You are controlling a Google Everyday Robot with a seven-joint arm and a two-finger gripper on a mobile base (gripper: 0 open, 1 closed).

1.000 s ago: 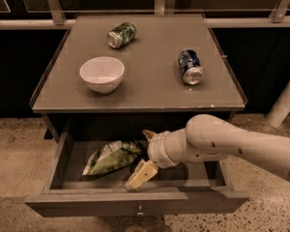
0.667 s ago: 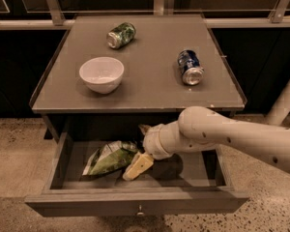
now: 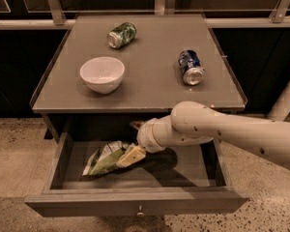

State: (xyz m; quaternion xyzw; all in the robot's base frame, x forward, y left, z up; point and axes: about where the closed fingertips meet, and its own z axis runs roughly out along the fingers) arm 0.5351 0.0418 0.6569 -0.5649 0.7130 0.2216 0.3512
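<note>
Chip bag (image 3: pixel 101 159) is lying flat in the left half of the open drawer (image 3: pixel 135 203), with its long side running from front-left to back-right. The gripper (image 3: pixel 130 155) sits at the bag's right-hand end and looks like it's touching it, so the bag is straight off to its left. The gripper's still open, not clamped on the bag. The arm (image 3: pixel 222 129) reaches in from the right, below the table (image 3: pixel 154 88) top.

Office-like room with speckled floor (image 3: pixel 15 151); claw (image 3: pixel 131 155) in open drawer (image 3: pixel 135 202).
</note>
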